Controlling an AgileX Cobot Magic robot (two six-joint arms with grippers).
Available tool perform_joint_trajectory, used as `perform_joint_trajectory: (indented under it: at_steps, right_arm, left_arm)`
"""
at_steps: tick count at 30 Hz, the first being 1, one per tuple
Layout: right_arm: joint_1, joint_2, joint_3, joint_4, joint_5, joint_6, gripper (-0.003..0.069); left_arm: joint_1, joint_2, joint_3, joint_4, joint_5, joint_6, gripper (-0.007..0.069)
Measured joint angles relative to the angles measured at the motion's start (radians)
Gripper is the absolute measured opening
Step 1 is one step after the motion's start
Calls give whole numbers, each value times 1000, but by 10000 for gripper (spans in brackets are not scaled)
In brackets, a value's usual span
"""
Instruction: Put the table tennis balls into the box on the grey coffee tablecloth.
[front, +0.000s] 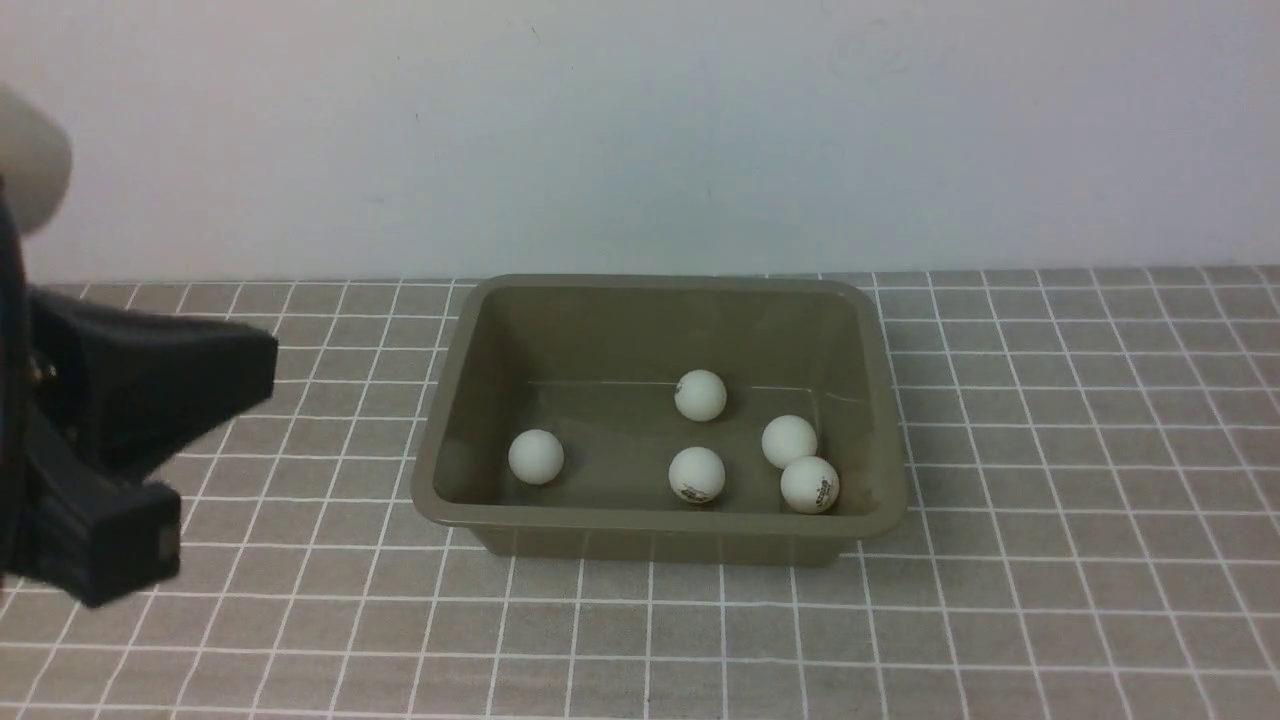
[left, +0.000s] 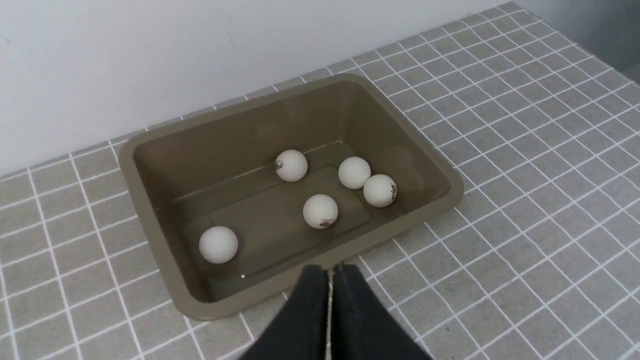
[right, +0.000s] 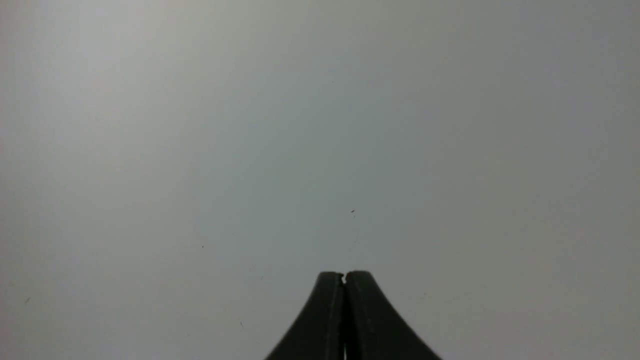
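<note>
My left claw (left: 330, 270), closed and empty, is the nearer one; the box (front: 655, 284) holding five table tennis balls (front: 697, 474) lies to its right. Also my right claw (right: 344, 275) is closed.

The box (front: 660, 325) looked like moulded plastic, olive-brown and smooth inside, with a soft half-sheen that caught a pale line of light along its floor. The table tennis balls (front: 697, 474) were matt white and smooth-skinned, some carrying a small dark printed mark. The grey coffee tablecloth (front: 1050, 450) seemed a flat cloth, dull and without shine; whether its thin white grid lines were printed or woven in, I could not tell. The wall (front: 640, 130) behind was plain, pale and matt, with a few faint specks. The left gripper (left: 330, 272) and the right gripper (right: 344, 276) were black, of matt plastic by the look, with no gloss.
</note>
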Motion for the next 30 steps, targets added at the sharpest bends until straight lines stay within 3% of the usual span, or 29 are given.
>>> perform_joint_trajectory:
  at_steps: [18,24,30]
  right_arm:
    - [0,0,0,-1,0,0,-15]
    - [0,0,0,-1,0,0,-15]
    - [0,0,0,-1,0,0,-15]
  left_arm:
    - [0,-75,86,-36,0,35,-5]
    - [3,-105,120,102,-94,-7,-5]
    - [160,-360,423,318,-309,-213,-5]
